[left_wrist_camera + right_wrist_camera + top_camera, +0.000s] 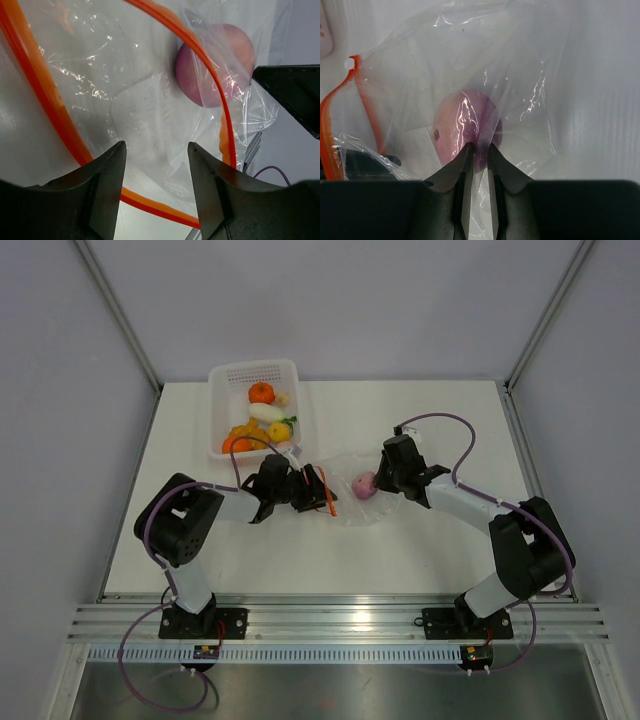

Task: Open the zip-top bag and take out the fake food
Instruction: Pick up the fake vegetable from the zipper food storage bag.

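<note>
Right claw (480, 148) on zip-top bag (520, 70)

Mid-table (430, 540): the zip-top bag (345, 508) lies between my two grippers, with a single onion-like piece (363, 486) inside it, toward its right end. My left gripper (318, 490) sits at the bag's left end, where the zipper strip (331, 498) runs along that edge. My right gripper (380, 483) meets the bag from the right, fingertips pinching the film right against the onion-like piece. Behind my left arm, toward the table's far edge, stands the basket (255, 366), with the other fake food (262, 392) piled inside it. The bag and basket lie near each other, apart.
</note>
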Controlling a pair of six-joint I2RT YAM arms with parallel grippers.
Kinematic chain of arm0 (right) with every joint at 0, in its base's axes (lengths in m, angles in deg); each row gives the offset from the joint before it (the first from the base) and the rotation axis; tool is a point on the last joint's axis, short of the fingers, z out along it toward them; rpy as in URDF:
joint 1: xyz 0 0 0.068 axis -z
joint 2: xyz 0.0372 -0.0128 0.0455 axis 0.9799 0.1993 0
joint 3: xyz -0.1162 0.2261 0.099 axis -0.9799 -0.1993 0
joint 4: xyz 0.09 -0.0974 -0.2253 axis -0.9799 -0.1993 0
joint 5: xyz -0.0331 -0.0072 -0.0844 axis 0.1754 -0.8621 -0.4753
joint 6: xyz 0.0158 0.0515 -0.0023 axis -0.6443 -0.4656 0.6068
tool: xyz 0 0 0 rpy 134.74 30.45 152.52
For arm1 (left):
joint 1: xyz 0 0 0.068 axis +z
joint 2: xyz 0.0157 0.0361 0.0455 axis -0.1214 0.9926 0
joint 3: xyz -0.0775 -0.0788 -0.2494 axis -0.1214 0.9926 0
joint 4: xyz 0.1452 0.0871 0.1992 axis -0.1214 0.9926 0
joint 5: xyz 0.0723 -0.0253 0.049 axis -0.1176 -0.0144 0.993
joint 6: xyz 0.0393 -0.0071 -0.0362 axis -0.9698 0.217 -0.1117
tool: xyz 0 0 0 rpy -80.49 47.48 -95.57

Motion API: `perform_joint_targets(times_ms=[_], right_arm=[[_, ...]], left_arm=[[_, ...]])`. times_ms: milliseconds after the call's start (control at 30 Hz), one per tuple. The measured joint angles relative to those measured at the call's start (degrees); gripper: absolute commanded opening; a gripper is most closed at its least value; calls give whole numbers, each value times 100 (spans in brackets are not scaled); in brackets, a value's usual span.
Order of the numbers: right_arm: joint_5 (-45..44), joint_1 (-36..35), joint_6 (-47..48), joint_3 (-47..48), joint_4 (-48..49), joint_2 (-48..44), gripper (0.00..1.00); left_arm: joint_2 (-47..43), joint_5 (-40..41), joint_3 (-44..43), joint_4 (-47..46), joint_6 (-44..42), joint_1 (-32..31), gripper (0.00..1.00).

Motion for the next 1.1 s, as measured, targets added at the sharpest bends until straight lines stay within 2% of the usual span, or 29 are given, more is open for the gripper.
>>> perform_joint_targets(times_ms=[267,467,667,1100], right_arm=[[192,52,-101,61,332,216,21],[363,245,-243,81,509,299,6],[367,378,-372,-518,599,-168,0],[341,378,-317,-199,96,435,0]], left_arm=[[151,-22,-107,-133,-37,-28,57],[170,-22,-120,-131,-68,-59,56],[170,-20,-125,-131,-81,-63,56],[170,-2,-175,-79,-197,-85,56]])
